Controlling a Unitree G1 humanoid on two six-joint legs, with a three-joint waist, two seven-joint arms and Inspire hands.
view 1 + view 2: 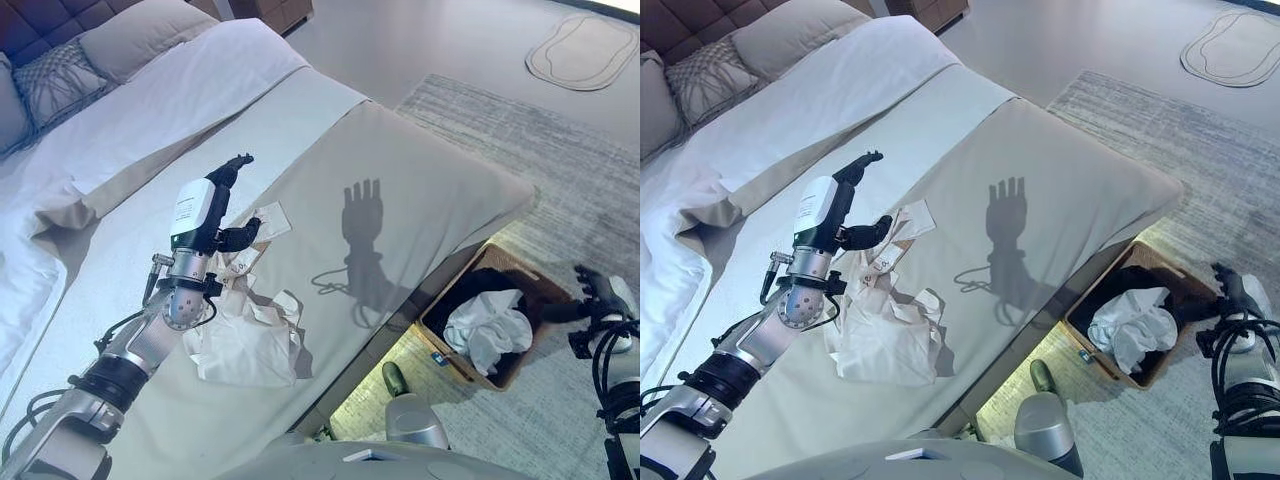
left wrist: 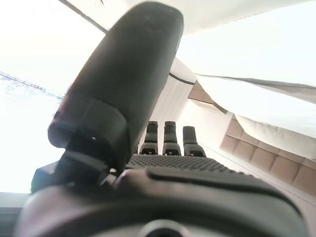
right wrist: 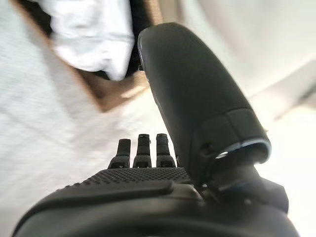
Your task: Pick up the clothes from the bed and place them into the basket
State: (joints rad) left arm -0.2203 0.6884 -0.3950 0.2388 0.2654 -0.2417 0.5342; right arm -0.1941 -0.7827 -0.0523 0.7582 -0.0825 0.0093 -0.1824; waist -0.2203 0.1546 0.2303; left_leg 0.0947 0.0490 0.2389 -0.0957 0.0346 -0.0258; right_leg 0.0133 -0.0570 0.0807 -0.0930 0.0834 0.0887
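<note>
A crumpled white garment point(image 1: 245, 335) lies on the beige bed sheet point(image 1: 420, 190) near the bed's front edge. My left hand point(image 1: 205, 215) is raised just above the garment's far end, open, fingers straight and thumb out, holding nothing; the left wrist view shows the same left hand point(image 2: 173, 170) empty. A brown basket point(image 1: 530, 270) stands on the floor beside the bed's corner, with a white cloth point(image 1: 490, 330) on dark clothes inside. My right hand point(image 1: 600, 292) hovers at the basket's right side, open and empty; the right wrist view shows that hand point(image 3: 148, 177) past the basket point(image 3: 106, 94).
Pillows point(image 1: 140, 35) and a folded-back white duvet point(image 1: 180, 90) fill the head of the bed at the far left. A grey rug point(image 1: 560, 150) lies under the basket, and a small oval mat point(image 1: 585, 50) lies on the floor beyond.
</note>
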